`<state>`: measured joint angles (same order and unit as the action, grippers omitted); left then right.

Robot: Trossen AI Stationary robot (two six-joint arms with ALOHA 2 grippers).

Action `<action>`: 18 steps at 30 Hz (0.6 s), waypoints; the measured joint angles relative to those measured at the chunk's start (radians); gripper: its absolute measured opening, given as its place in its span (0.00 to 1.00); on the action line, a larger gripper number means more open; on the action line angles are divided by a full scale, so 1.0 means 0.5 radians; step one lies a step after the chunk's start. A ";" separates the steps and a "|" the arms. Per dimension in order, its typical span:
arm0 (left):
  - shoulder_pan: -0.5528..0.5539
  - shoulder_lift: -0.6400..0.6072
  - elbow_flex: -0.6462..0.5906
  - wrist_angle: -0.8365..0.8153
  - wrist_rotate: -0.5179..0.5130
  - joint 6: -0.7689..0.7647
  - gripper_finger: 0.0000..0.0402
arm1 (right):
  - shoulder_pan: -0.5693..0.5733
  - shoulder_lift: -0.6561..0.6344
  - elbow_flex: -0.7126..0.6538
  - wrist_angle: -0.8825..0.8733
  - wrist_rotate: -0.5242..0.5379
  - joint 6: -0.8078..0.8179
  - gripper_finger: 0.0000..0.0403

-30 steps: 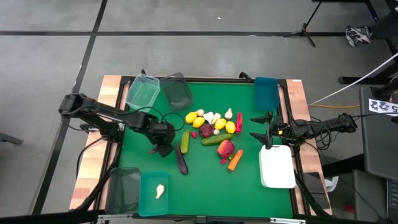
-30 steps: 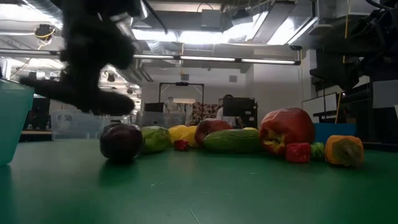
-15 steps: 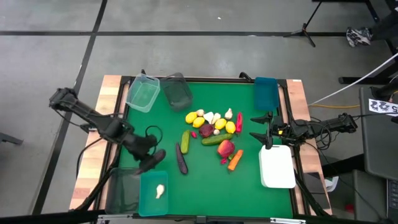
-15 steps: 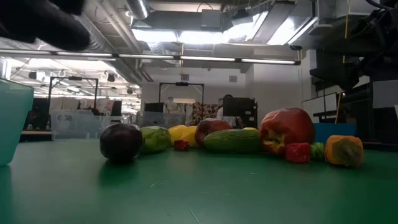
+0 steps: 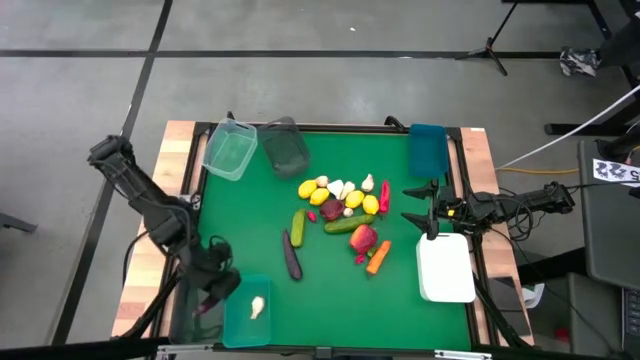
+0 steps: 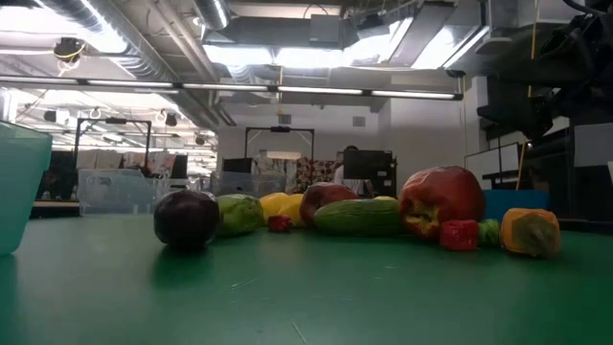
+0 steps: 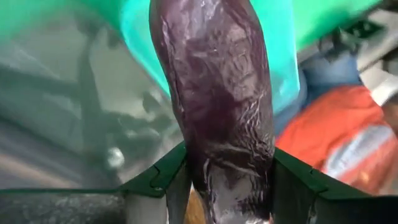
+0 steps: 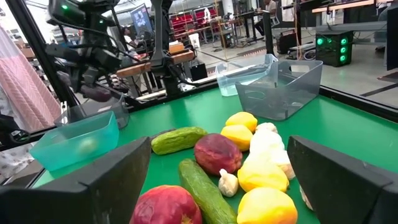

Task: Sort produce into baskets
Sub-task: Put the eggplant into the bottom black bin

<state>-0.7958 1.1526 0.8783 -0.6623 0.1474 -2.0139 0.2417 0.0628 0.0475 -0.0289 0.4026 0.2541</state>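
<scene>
1. tub: five
2. tray: one
3. lemon: four
4. cucumber: two
5. long eggplant: two
6. carrot: one

No text, label, brand or number can be read in any view. A white tag with dark marks lies at the 3 o'clock edge of the high view, beyond the desk, but its characters are too small to make out.
</scene>
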 joint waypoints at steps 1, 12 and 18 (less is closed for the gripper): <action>-0.045 0.000 0.000 0.063 0.000 -0.066 0.41 | 0.000 0.000 0.000 0.000 0.001 -0.001 0.93; -0.383 0.001 0.002 0.123 -0.004 -0.792 0.41 | 0.000 0.000 0.000 -0.001 0.001 -0.003 0.93; -0.398 0.080 0.002 -0.248 -0.007 -0.878 0.41 | 0.000 -0.001 0.000 -0.002 0.001 -0.004 0.93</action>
<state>-0.9951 1.1925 0.8795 -0.7864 0.1440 -2.4527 0.2417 0.0625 0.0475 -0.0300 0.4030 0.2521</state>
